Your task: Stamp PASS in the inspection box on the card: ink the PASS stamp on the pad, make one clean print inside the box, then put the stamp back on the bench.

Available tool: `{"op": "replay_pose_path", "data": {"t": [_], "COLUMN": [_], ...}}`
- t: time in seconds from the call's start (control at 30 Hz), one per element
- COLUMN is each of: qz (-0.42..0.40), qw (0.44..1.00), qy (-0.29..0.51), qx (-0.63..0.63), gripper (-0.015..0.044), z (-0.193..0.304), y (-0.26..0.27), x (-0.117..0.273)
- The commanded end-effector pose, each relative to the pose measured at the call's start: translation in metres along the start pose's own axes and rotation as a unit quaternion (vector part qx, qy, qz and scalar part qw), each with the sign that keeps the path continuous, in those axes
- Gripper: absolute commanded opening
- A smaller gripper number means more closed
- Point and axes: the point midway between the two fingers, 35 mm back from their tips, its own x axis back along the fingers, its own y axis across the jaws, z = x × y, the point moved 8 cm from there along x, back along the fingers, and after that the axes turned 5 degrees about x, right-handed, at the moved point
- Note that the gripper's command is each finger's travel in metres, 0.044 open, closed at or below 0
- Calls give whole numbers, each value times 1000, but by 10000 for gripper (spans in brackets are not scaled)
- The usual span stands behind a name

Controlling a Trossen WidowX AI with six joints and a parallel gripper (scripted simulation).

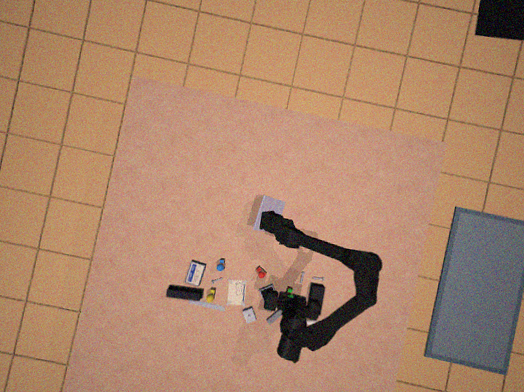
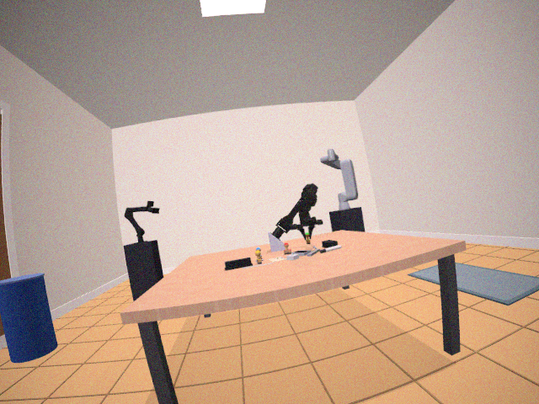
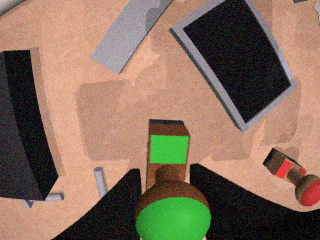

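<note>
My gripper (image 1: 289, 295) (image 2: 307, 239) (image 3: 164, 175) is shut on the green-topped stamp (image 3: 173, 217), a brown block with a green label. The stamp is upright above the table; its underside is hidden. The open ink pad (image 3: 270, 105), black with a grey rim, lies ahead and to the right of the stamp in the wrist view, not under it. The card (image 1: 234, 300) lies flat left of the pad in the top view, with a faint outline on it; its print is too small to read. A red-topped stamp (image 1: 260, 271) (image 3: 282, 168) stands near the pad.
A grey bar (image 1: 274, 316) (image 3: 122, 42) and a black block (image 1: 316, 295) (image 3: 22, 125) lie near the gripper. Blue (image 1: 220, 264) and yellow (image 1: 210, 295) stamps, a white-and-blue tray (image 1: 195, 273), a long black box (image 1: 184, 292) and a small pale box (image 1: 248, 314) lie around the card.
</note>
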Motion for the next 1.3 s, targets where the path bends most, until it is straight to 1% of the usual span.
{"op": "replay_pose_path", "data": {"t": [0.0,1.27], "qz": [-3,-6], "qw": [1000,1000], "qy": [-2,-3], "qx": [2,2], "gripper": [0,0], "z": [-1,1], "y": [0,0], "x": [3,22]}}
